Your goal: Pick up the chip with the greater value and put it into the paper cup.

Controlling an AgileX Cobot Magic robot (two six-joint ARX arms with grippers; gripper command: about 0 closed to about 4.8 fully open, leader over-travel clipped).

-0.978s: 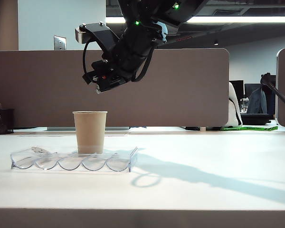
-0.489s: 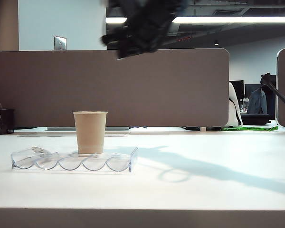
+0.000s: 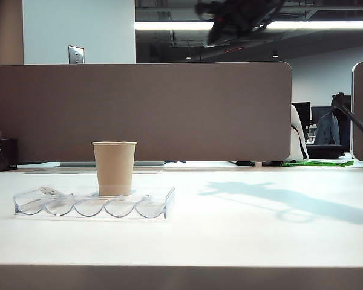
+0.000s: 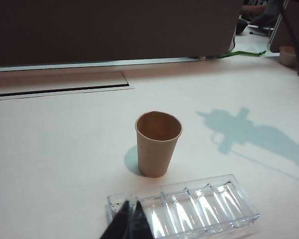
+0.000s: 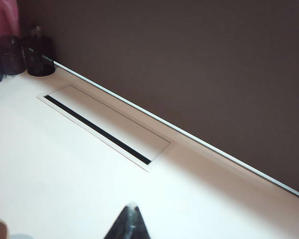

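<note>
Tan paper cup (image 3: 114,168) stands upright on the white table (image 3: 230,241), just behind the clear plastic tray (image 3: 94,205) in the exterior view; from the left wrist view the cup (image 4: 158,143) sits just beyond the tray (image 4: 189,206), close to it but whether they touch I can't tell. Cup mouth is open toward the left wrist camera, inside looks plain brown, no chip visible in it from this angle. Red chip: can't find it in any view. Tray has a row of scalloped slots; something pale lies at its left end in the exterior view, too small and washed out to identify. Left gripper (image 4: 129,219) is low in its own view, above the near end of the tray, fingers pressed together to a dark point, clenched with nothing visible between them. Right gripper (image 5: 131,219) is likewise clamped tight to a point with nothing in it, hanging over bare table near a long cable slot (image 5: 97,130) and a grey partition (image 5: 189,74); dark pen holders (image 5: 39,57) sit in the far corner. In the exterior view one arm (image 3: 239,18) is a blurred dark mass high up near the ceiling lights, well clear of the cup; its shadow falls on the table to the right.
</note>
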